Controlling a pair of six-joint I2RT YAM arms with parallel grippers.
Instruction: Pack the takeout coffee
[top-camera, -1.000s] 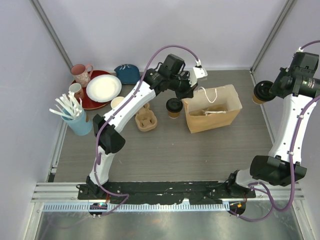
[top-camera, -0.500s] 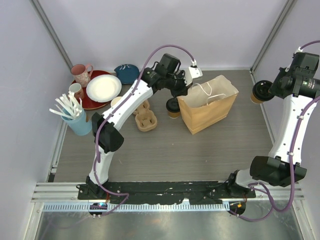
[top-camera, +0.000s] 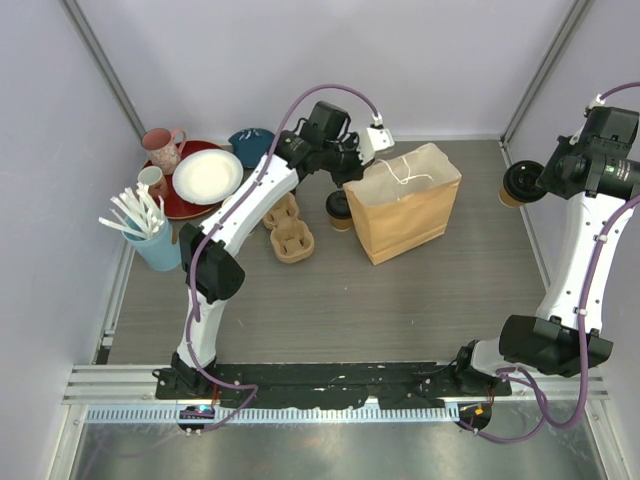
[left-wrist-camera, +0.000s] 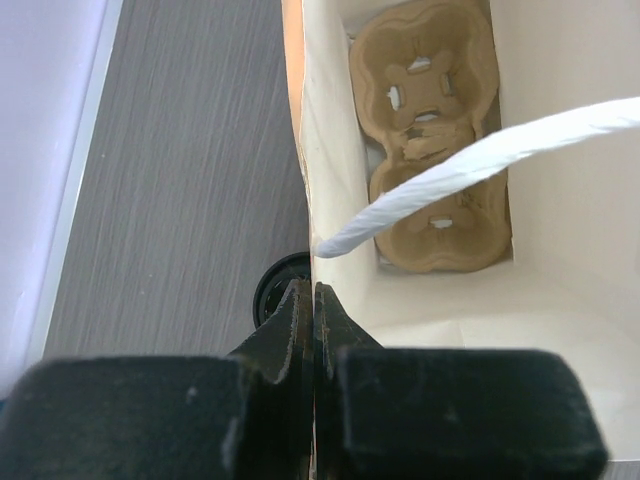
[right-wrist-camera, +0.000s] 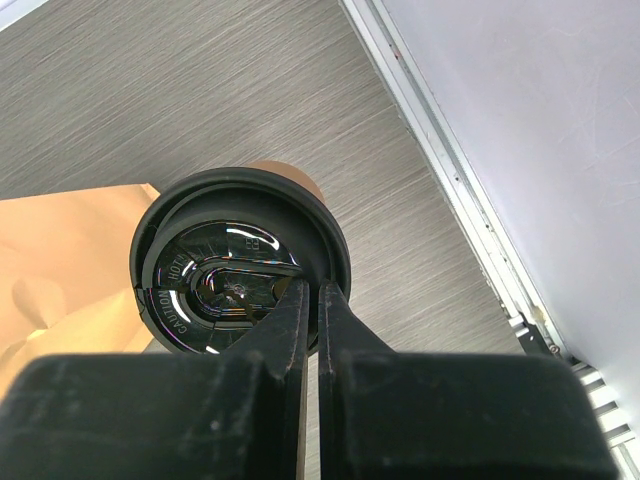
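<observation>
One coffee lid (right-wrist-camera: 215, 265): "CAUTION HOT"

The left arm (top-camera: 250, 212) stretches far forward, and the left tool (left-wrist-camera: 312, 295) is closed tightly on the rim of the paper bag (top-camera: 405, 215). The right arm (top-camera: 585, 260) stands upright to the right of the bag, with the right tool (right-wrist-camera: 312, 295) pinching the lid edge of a coffee cup (right-wrist-camera: 235, 255).

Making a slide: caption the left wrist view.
The left gripper shut on the paper bag rim; a cardboard cup carrier lies inside.
</observation>
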